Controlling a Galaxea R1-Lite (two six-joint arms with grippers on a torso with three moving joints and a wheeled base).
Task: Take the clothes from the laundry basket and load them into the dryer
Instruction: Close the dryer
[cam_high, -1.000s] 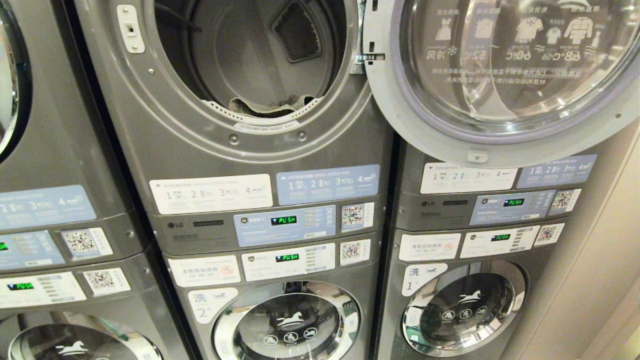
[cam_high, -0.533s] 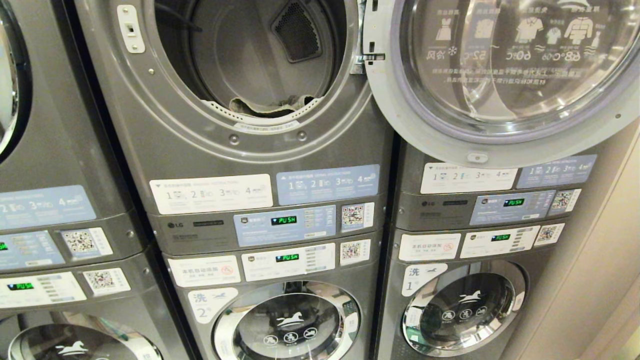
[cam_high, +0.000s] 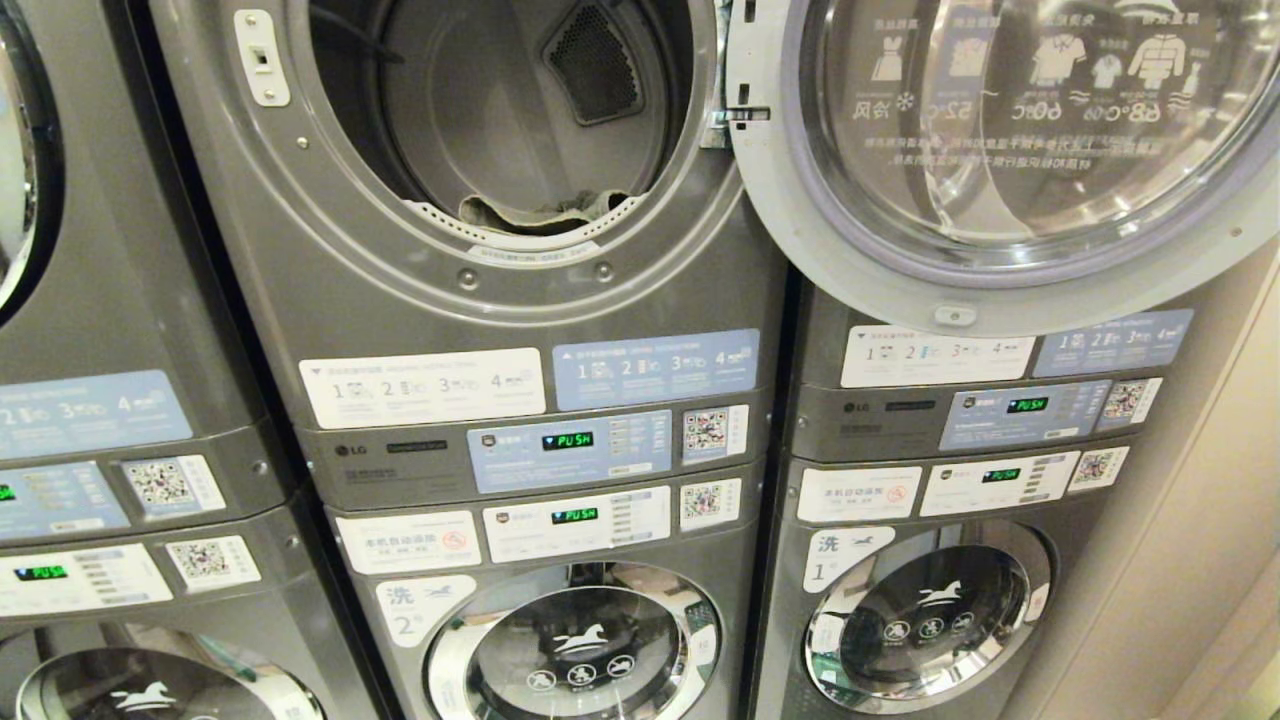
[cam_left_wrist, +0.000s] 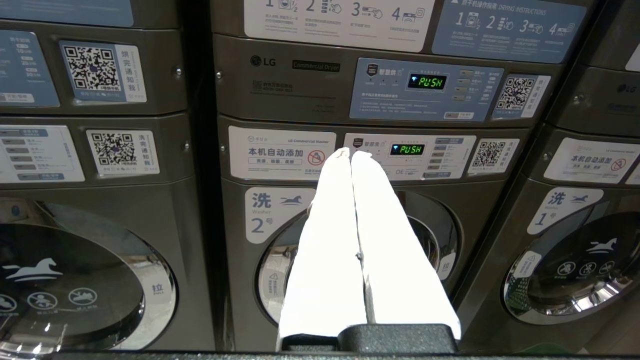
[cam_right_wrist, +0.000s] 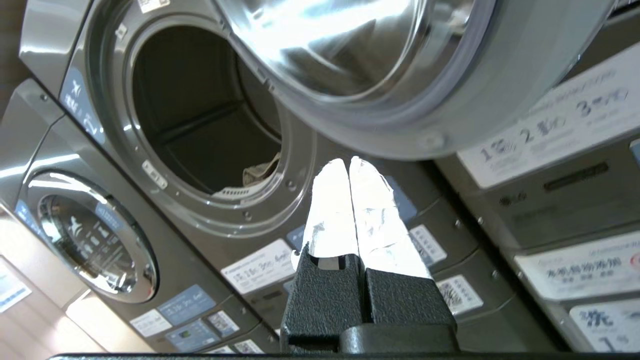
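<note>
Grey-beige crumpled cloth (cam_high: 540, 212) lies at the front lip of the open dryer drum (cam_high: 500, 110), low in the opening, just behind the perforated rim. Same cloth (cam_right_wrist: 260, 172) shows in the right wrist view, resting at the drum's lower edge. No laundry basket in any view.

Dryer (cam_high: 480, 260) is the upper unit of the middle stack, dark grey metal. Its round door (cam_high: 1000, 150) is swung fully open to the right, glass printed with garment icons and temperatures, covering the upper part of the neighbouring stack.

Right gripper (cam_right_wrist: 348, 162): white fingers pressed together, clenched on nothing. It sits below the open door's rim and outside the drum, angled up toward the opening. Not visible from the head camera.

Left gripper (cam_left_wrist: 350, 152): white fingers also pressed together, empty, pointed at the middle stack's control panels; tips line up with the washer's panel. Not visible from the head camera either.

Below the dryer: instruction stickers (cam_high: 420, 385), a control panel with a green "PUSH" display (cam_high: 567, 440), QR codes (cam_high: 706, 432). Under that, the washer labelled 2 (cam_high: 575, 640), chrome-ringed door shut. Washer labelled 1 (cam_high: 925, 610) is in the right stack, door shut. Third stack sits at the left edge, partly cut off.
</note>
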